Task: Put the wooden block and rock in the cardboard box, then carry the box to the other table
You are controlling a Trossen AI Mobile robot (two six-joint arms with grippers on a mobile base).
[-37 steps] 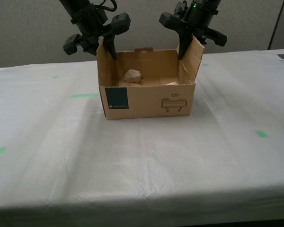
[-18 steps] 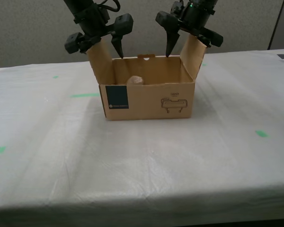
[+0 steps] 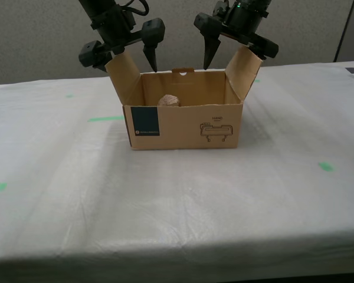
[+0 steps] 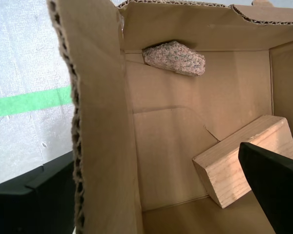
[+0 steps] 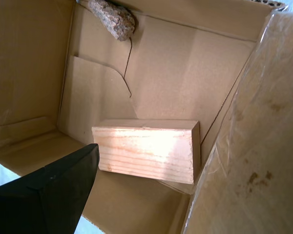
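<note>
The cardboard box (image 3: 183, 125) stands on the other table (image 3: 165, 200), which has a white cloth and green tape marks. Inside the box lie the rock (image 3: 169, 100) (image 4: 175, 57) (image 5: 113, 18) and the wooden block (image 4: 244, 163) (image 5: 146, 150); the block is hidden in the exterior view. My second gripper (image 3: 119, 62) is open astride the flap (image 4: 102, 122) at the exterior view's left. My first gripper (image 3: 239, 59) is open astride the flap (image 5: 254, 136) at the exterior view's right. Only one of its fingers (image 5: 49, 195) shows in its wrist view.
Green tape marks (image 3: 105, 118) (image 3: 325, 167) lie on the cloth around the box. A grey partition wall (image 3: 41, 41) stands behind the table. The table's front edge (image 3: 177, 259) runs along the bottom of the exterior view.
Both grippers have opened wider. The side flaps have swung up and outward. The box sits lower and flatter, so less of its inside shows.
</note>
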